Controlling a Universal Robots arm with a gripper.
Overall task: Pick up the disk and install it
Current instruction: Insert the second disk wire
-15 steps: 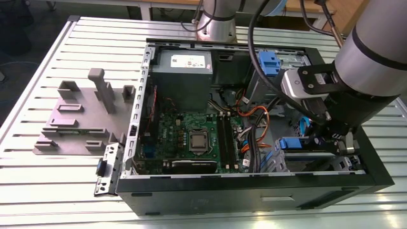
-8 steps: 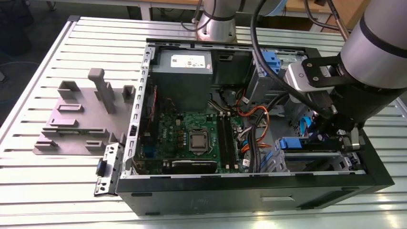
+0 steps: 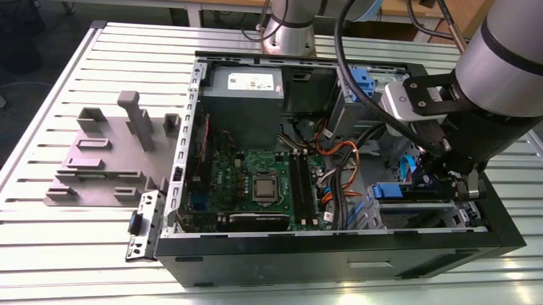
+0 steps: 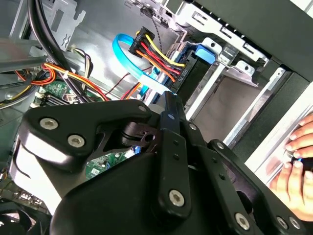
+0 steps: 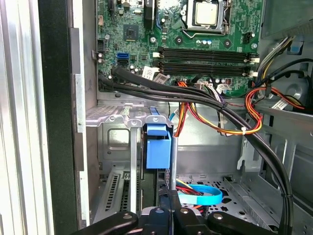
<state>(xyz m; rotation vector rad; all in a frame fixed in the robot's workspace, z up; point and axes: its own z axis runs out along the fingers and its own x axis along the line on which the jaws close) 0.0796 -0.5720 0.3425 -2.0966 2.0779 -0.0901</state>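
Note:
The disk [image 3: 397, 190] stands on edge in the drive bay at the front corner of the open computer case, on the exterior view's right. Its blue carrier end [image 5: 157, 144] sticks out of the metal cage, and the same blue end [image 4: 205, 53] appears in the second wrist view. My gripper [image 3: 463, 190] hangs inside the case just beside the bay. Its black fingers [image 4: 168, 105] are pressed together, with the tips [image 5: 168, 195] close to the disk's edge. Nothing shows between them.
Red, yellow and black cables [image 4: 156, 54] and a blue ribbon cable [image 5: 200, 196] lie close to the bay. The motherboard [image 3: 254, 184] and the grey power-supply box [image 3: 241, 95] fill the case. A grey slotted stand [image 3: 110, 152] sits on the table. A person's hand [image 4: 298, 156] rests outside the case.

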